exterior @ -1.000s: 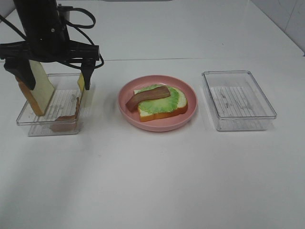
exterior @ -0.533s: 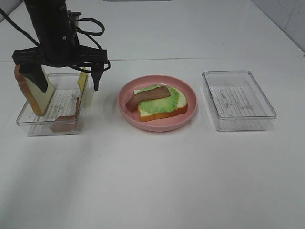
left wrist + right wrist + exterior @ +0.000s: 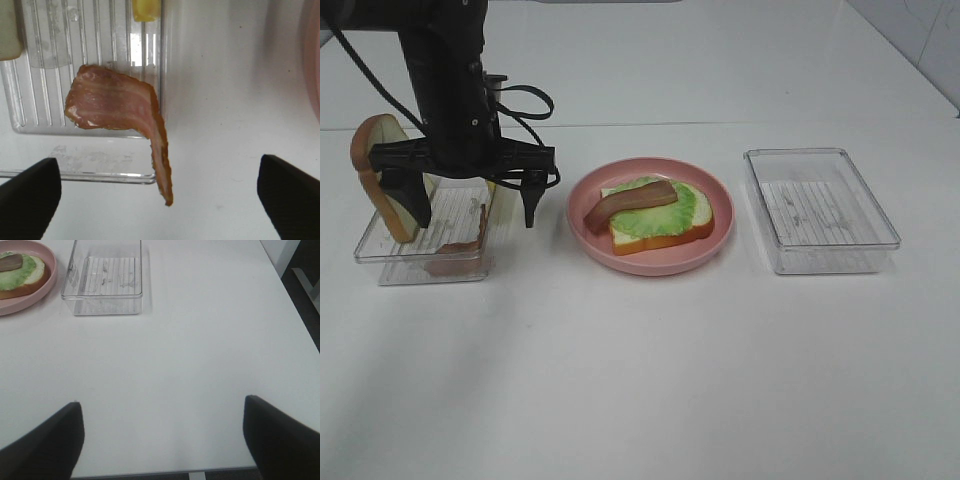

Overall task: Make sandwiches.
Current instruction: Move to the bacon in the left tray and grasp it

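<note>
A half-built sandwich (image 3: pixel 655 213) lies on the pink plate (image 3: pixel 650 263): white bread, green lettuce and one brown bacon strip on top. It also shows in the right wrist view as the sandwich (image 3: pixel 20 271). My left gripper (image 3: pixel 475 202) hangs open over the left clear tray (image 3: pixel 390 262), its fingers straddling the tray's near right part. Below it lies a second bacon strip (image 3: pixel 117 107), one end draped over the tray's wall. Between the wide-open fingers of the left gripper (image 3: pixel 160 200) there is nothing. A bread slice (image 3: pixel 382 180) leans in the tray's left end. The right gripper (image 3: pixel 162 440) stands open over bare table.
An empty clear tray (image 3: pixel 820 210) stands right of the plate, and shows again as the tray (image 3: pixel 102 282) in the right wrist view. A yellow cheese slice (image 3: pixel 146 9) stands in the left tray's far part. The table's right edge (image 3: pixel 295 305) is near the right gripper.
The left gripper has come down and shifted a little right and nearer, from above the tray's far end to low over the bacon strip. It stayed open. Plate and trays have not moved.
</note>
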